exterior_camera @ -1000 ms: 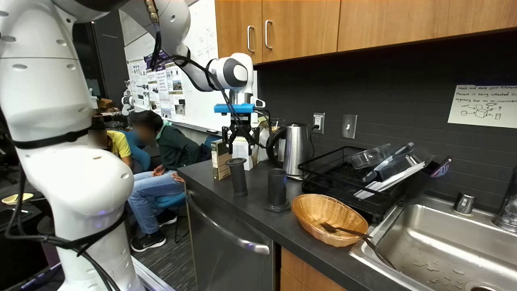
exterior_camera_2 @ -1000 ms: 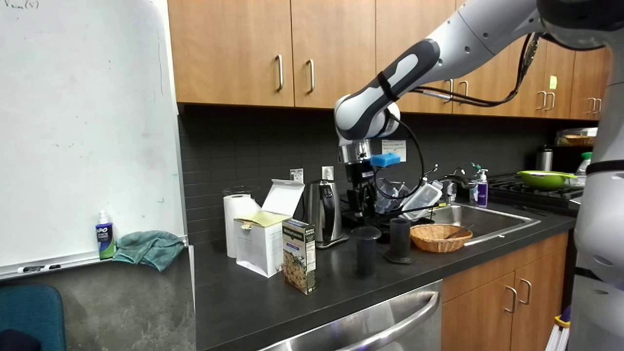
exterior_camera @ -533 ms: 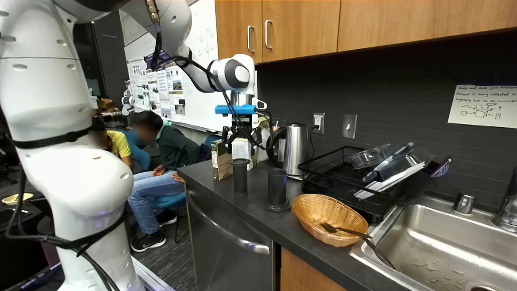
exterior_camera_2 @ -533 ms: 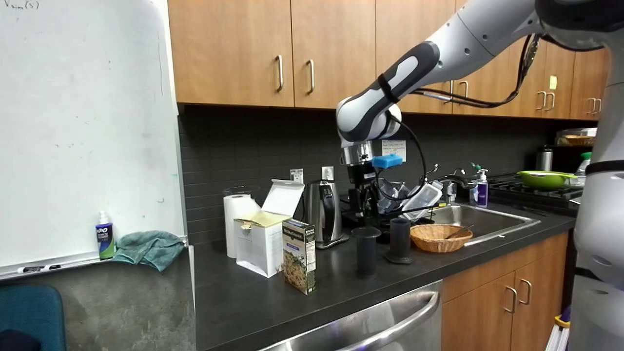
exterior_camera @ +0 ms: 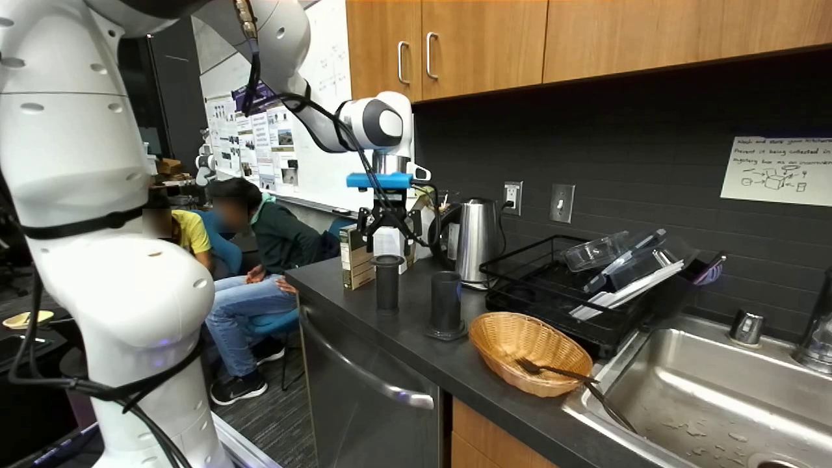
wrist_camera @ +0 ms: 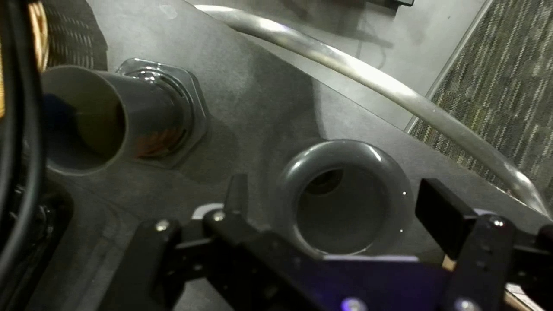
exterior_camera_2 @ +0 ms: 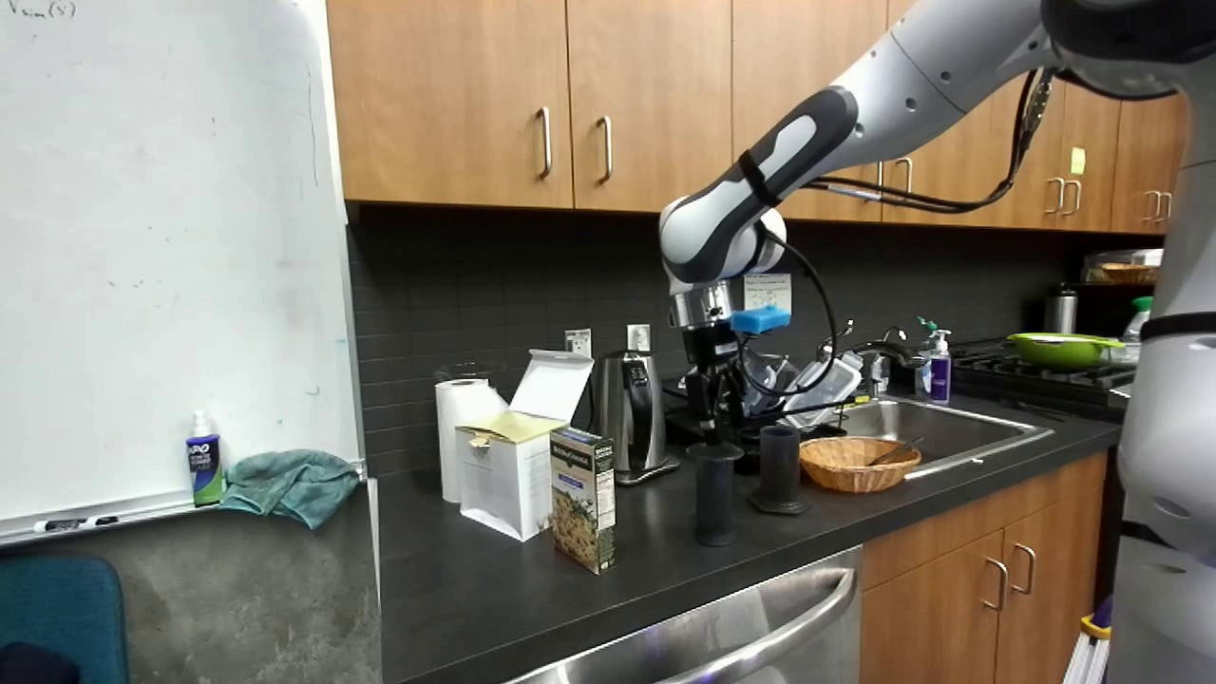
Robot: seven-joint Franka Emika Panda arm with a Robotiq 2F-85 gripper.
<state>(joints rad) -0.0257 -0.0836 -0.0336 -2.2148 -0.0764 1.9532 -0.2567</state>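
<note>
My fingers (wrist_camera: 445, 218) look matt, the flanged tube (exterior_camera: 387, 289) glossy plastic, the basket (exterior_camera: 504, 338) rough wicker. Below the front edge of the bench (exterior_camera_2: 475, 608), the handle (wrist_camera: 371, 77) is polished metal.

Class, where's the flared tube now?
In both exterior views, the flared tube stands on the counter below the open pincer, right of the food box, left of the footed tube.

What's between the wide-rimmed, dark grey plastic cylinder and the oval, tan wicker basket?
A dark grey plastic cylinder with an angular base, in both exterior views.

Glare whitens the metal handle (wrist_camera: 372, 78) in the wrist view.
</note>
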